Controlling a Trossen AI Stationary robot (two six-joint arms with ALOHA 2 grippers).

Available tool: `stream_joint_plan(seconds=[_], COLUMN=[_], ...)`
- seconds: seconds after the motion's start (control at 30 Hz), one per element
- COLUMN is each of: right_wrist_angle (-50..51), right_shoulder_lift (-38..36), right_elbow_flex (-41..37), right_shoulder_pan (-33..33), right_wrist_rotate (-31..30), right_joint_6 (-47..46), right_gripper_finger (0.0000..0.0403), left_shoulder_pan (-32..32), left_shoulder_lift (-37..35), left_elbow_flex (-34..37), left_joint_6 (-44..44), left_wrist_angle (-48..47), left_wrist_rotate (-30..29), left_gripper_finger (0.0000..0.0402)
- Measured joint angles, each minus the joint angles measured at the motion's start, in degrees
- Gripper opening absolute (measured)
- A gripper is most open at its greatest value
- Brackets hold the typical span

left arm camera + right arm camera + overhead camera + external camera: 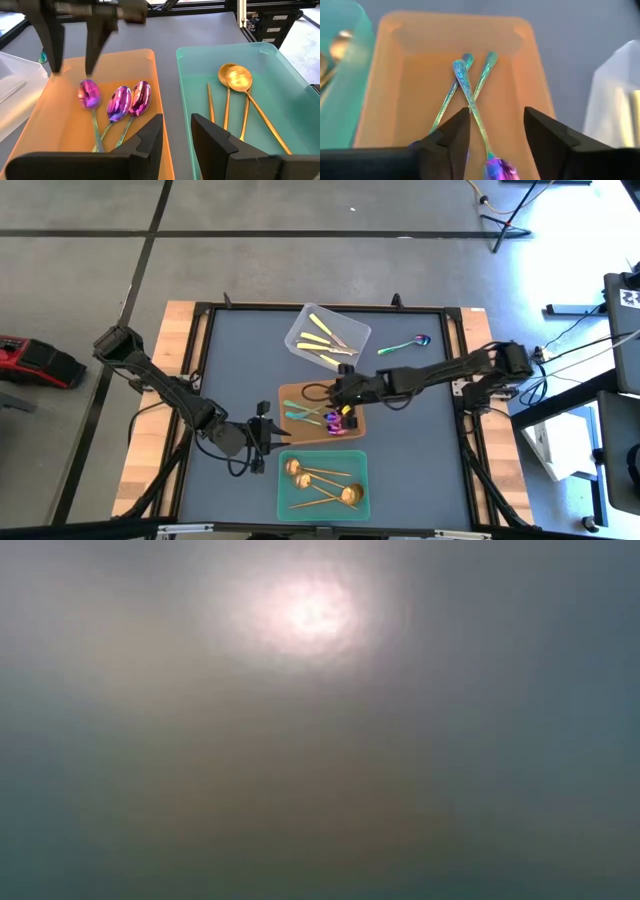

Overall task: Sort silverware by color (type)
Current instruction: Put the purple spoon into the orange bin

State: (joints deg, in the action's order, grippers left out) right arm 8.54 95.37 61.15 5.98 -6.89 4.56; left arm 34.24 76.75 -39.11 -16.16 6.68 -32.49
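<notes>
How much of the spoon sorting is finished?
Nearly all. The pale knives lie in the clear bin, the gold spoons in the green bin and three rainbow spoons in the orange bin. The right hand stands open above them, holding nothing. One rainbow spoon is left on the table.

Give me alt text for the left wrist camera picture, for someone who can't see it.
Three rainbow spoons lie in an orange bin, with the right tool open just above them. Beside it, a green bin holds copper-gold spoons. The left tool hangs open near both bins.
</notes>
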Motion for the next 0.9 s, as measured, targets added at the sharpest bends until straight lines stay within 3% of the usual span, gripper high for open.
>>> stream_joint_plan(seconds=[0.17, 0.37, 0.53, 0.73, 0.9], right_wrist_angle=[6.78, 17.88, 29.47, 28.93, 27.51], right_shoulder_lift=[-8.06, -16.15, -21.35, -28.01, -29.42], right_elbow_flex=[0.11, 0.11, -1.94, -9.61, -13.41], right_shoulder_pan=[-0.01, -3.43, -10.03, -20.16, -30.0], right_wrist_rotate=[0.02, -0.3, -3.76, -4.01, -3.25], right_joint_6=[0.56, 0.9, -1.53, -0.86, 2.0], right_gripper_finger=[0.0199, 0.0201, 0.0189, 0.0184, 0.0184], left_shoulder_pan=[0.0, 0.02, 0.02, -0.04, -0.22], left_shoulder_lift=[0.0, 0.02, 0.02, 0.02, 0.02], left_elbow_flex=[0.0, -0.04, -0.04, -0.04, -0.04], left_joint_6=[0.15, 0.2, 0.15, 0.2, 0.17], left_wrist_angle=[-0.06, -0.24, -0.57, -0.62, -0.61], left_wrist_rotate=[-0.02, -0.04, -0.04, -0.03, -0.04], left_gripper_finger=[0.0095, 0.0095, 0.0095, 0.0095, 0.0095])
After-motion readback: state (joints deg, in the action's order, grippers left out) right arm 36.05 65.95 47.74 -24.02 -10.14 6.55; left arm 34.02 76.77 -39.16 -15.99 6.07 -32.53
